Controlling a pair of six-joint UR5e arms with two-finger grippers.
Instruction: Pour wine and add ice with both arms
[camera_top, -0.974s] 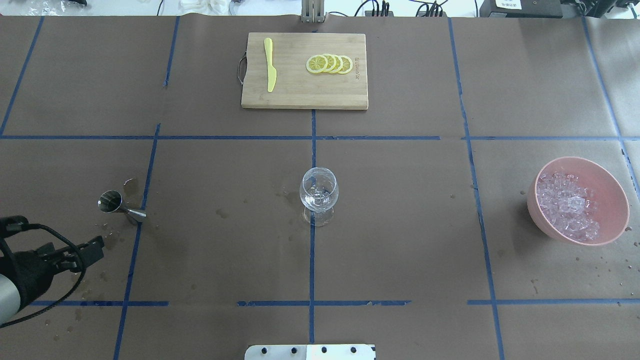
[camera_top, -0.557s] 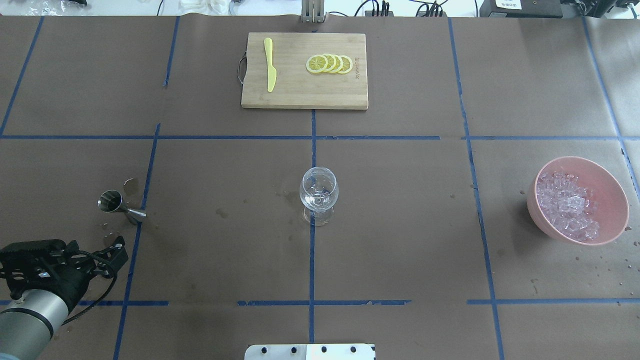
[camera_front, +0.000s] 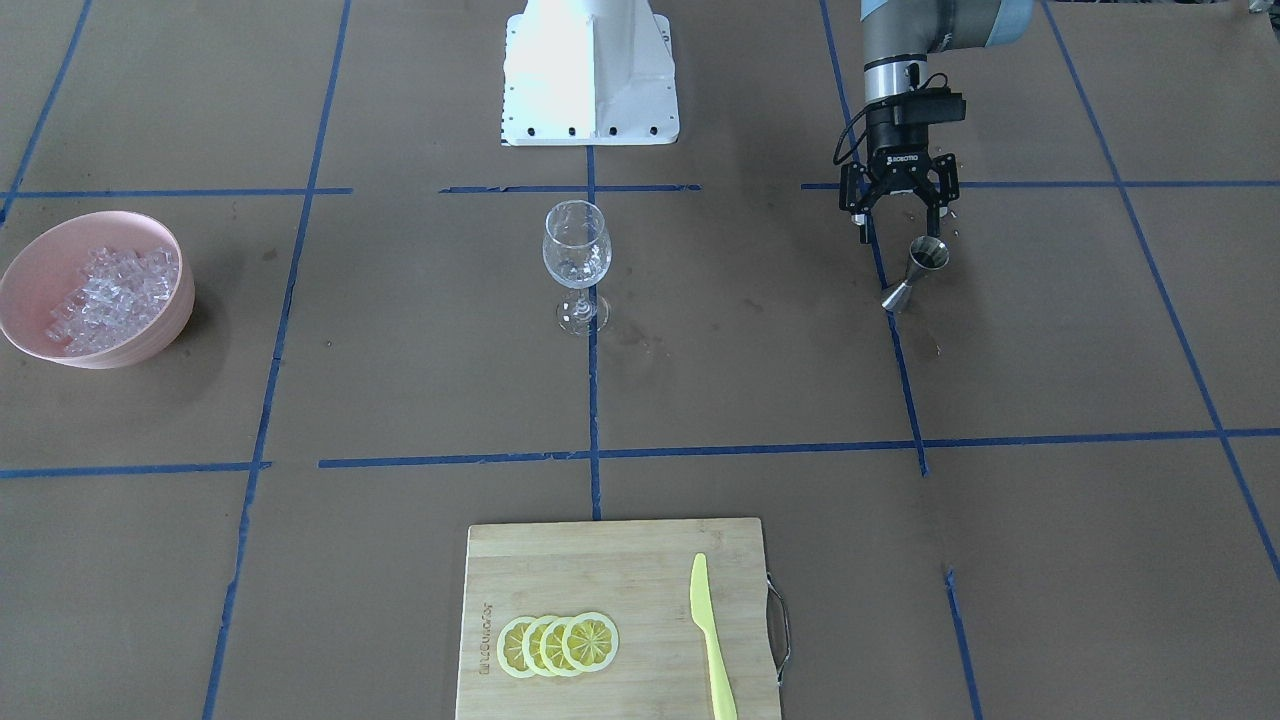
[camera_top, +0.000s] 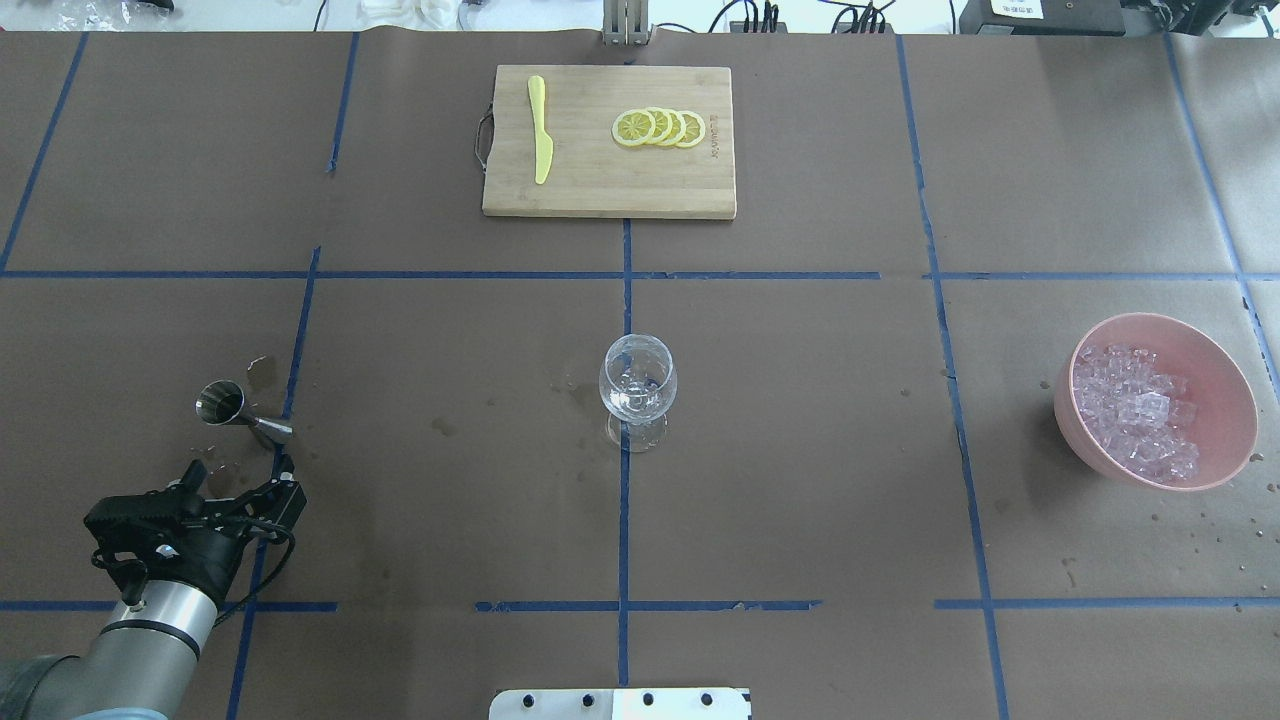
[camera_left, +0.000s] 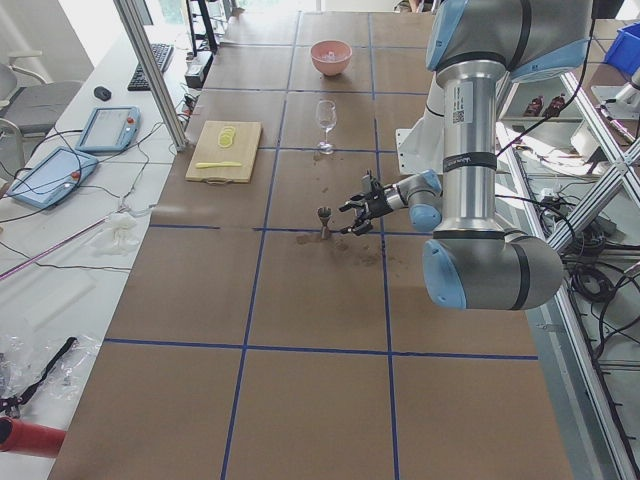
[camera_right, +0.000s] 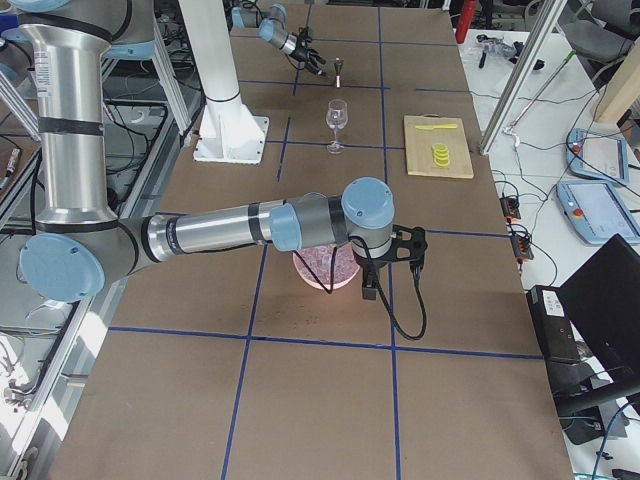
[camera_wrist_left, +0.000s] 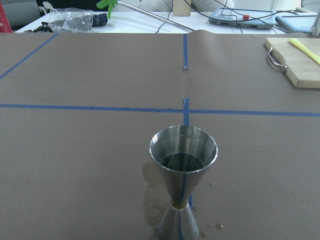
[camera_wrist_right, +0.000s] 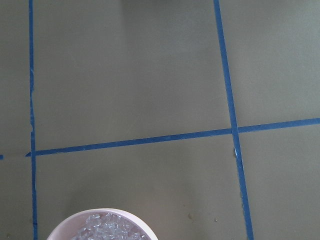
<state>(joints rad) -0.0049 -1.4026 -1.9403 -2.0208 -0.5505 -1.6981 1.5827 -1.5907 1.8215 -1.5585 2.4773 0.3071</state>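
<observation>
Brown paper covers the table (camera_top: 800, 400), split by blue tape lines (camera_top: 625, 250) into big squares.

L side, toward the robot's edge: the left gripper (camera_top: 240, 482) hangs low, fingers spread, nothing betw. them. "ROBOTIQ" reads in white on its black body in the front-facing view. Just beyond its tips the steel jigger (camera_top: 243, 412) stands upright beside a tape line, not touched. Wet spots (camera_top: 215, 470) dot the paper round it. The wrist cam looks straight into its top cone.

Wide bare paper from there to the table's centre, where the wine glass (camera_top: 638, 385) stands upright on the middle tape line, apart from all else. At the robot's edge sits the white pedestal base (camera_top: 620, 703).

Far edge, middle: a bamboo cutting board (camera_top: 600, 185), metal handle on its L end. On it lie a yellow knife (camera_top: 540, 130) and four overlapped lemon slices (camera_top: 660, 128). There's a burnt-in mark along the R end, too small to read.

More bare paper, then near the table's R edge the pink bowl (camera_top: 1222, 385) with the ice (camera_top: 1135, 410) heaped inside. There are droplets on the paper by it.

The right gripper (camera_right: 375, 280) shows only in the right-side view, above the bowl; its fingers are spread. Its wrist cam catches just the bowl's rim and some cubes.
</observation>
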